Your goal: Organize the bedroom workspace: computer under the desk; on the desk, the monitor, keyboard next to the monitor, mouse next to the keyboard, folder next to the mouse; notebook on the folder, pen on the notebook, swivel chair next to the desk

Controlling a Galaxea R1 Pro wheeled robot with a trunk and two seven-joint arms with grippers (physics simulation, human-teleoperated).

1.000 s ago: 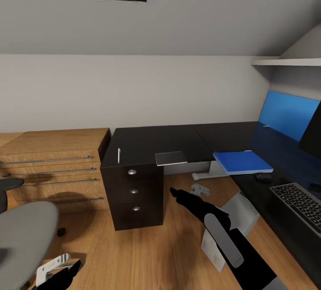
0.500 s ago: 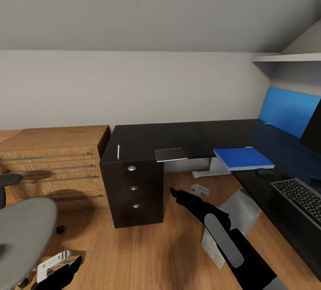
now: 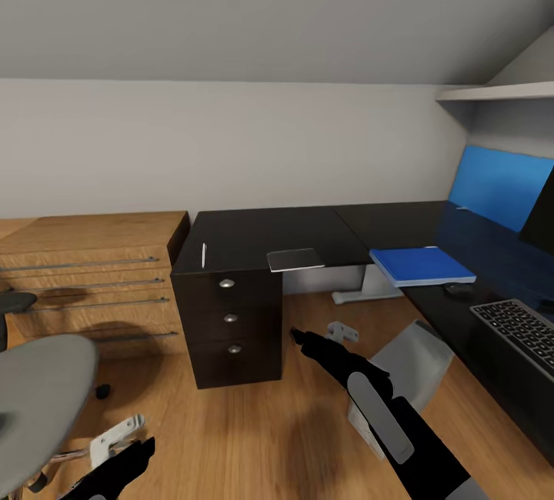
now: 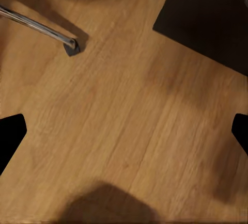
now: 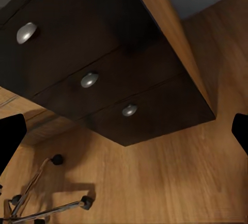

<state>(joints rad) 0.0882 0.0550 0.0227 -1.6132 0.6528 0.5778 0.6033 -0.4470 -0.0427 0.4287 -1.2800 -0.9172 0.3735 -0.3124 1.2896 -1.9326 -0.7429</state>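
The black desk (image 3: 261, 235) runs along the wall and turns down the right side. On it lie the thin pen (image 3: 203, 255), the grey notebook (image 3: 295, 259), the blue folder (image 3: 422, 265), the dark mouse (image 3: 459, 290) and the keyboard (image 3: 523, 329). An edge of the monitor (image 3: 543, 219) shows at far right. The pale computer (image 3: 408, 365) stands on the floor under the desk's right wing, partly behind my right arm. At the left is the swivel chair (image 3: 38, 388). My right gripper (image 3: 296, 335) is open in front of the drawers (image 5: 89, 79). My left gripper (image 3: 132, 460) is open above the floor by a chrome chair leg (image 4: 36, 25).
A low light-wood dresser (image 3: 85, 273) stands left of the desk against the wall. A white shelf (image 3: 496, 91) and a blue panel (image 3: 496, 188) are at the upper right. Wooden floor (image 3: 231, 438) lies between the chair and the drawers. The chair's base (image 5: 51, 208) shows low in the right wrist view.
The whole picture has shifted upward a little, so the camera has moved. My left gripper has come further into view at the lower left. The things on the desk have not moved.
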